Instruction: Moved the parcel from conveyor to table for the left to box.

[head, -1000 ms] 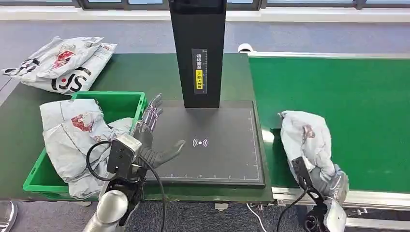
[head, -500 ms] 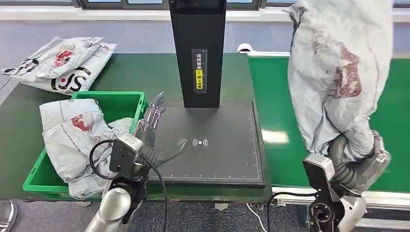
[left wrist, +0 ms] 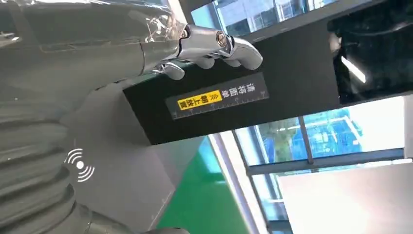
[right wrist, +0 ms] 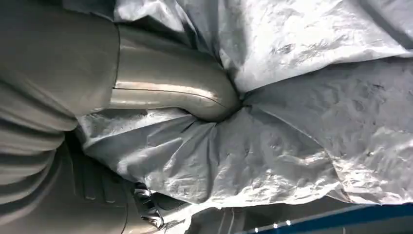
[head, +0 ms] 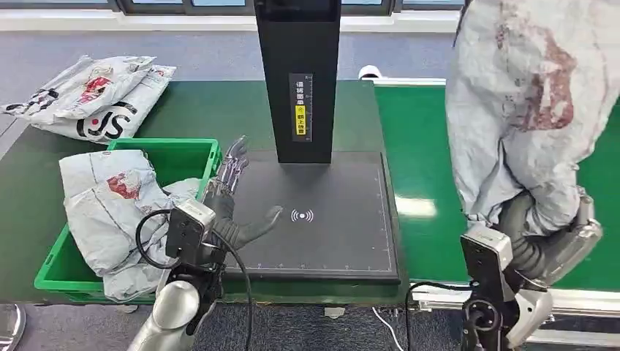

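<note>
Right hand (head: 545, 245): fingers wrapped tight around the bottom of the grey parcel (head: 526, 110).
Parcel: sticks up above those fingers, lifted over the green conveyor (head: 424, 161).
Left hand (head: 230, 205): fingers spread, holding nothing, over the black pad (head: 329, 234).

crinkled grey plastic parcel (head: 526, 110), matt black pad (head: 322, 219), green plastic bin (head: 186, 155)

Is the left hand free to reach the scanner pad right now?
Probably yes. The left hand is open and hovers at the edge of the black scanner pad, with nothing between them.
</note>
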### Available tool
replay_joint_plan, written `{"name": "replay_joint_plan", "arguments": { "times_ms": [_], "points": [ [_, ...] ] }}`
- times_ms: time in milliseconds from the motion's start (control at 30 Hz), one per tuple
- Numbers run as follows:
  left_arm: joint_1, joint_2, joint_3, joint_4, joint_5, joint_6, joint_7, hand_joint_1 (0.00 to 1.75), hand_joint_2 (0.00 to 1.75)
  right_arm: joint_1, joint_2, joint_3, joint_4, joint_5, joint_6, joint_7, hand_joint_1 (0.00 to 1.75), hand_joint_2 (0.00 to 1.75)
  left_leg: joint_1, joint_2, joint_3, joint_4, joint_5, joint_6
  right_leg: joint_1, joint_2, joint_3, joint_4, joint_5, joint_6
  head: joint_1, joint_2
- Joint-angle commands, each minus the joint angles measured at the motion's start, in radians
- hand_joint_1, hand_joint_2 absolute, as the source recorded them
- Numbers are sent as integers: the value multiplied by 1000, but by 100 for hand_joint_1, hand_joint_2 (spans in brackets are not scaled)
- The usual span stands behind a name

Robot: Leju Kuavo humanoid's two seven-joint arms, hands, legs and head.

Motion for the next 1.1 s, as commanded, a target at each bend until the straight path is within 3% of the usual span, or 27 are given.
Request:
{"name": "replay_joint_plan", "arguments": {
  "times_ms": [33,167,267,467,733,900,1100],
  "points": [
    [-70,22,3,52,25,16,-15,0,175,-93,-218,432,220,108,97,296,175,175,1,6,3,-1,0,0,1,5,2,-3,2,0,0,0],
    [-67,34,18,37,41,25,-12,0,175,-118,-268,519,347,102,287,427,175,175,1,3,3,-2,0,0,1,2,3,-2,1,0,0,0],
    [-56,38,32,18,46,21,-10,0,175,-124,-264,570,423,83,302,420,175,175,1,3,4,-2,0,0,1,2,4,-2,1,0,0,0],
    [-49,33,45,15,43,15,-11,0,175,-125,-288,623,412,-10,403,433,175,175,1,1,3,-2,-1,0,1,1,3,-2,0,0,0,0],
    [-50,34,47,14,41,13,-11,0,175,-119,-297,636,401,-13,424,440,175,175,0,0,1,-1,0,0,0,0,2,-1,0,0,0,0],
    [-65,30,50,26,38,1,-6,0,175,-107,-309,687,414,-73,577,473,175,175,1,0,2,-1,-1,0,1,0,3,-2,0,-1,0,0],
    [-78,24,44,36,37,-6,-2,0,175,-129,-303,705,482,-112,625,481,175,175,1,-1,2,-2,0,0,1,-1,3,-2,0,-1,0,0]
  ]
}}
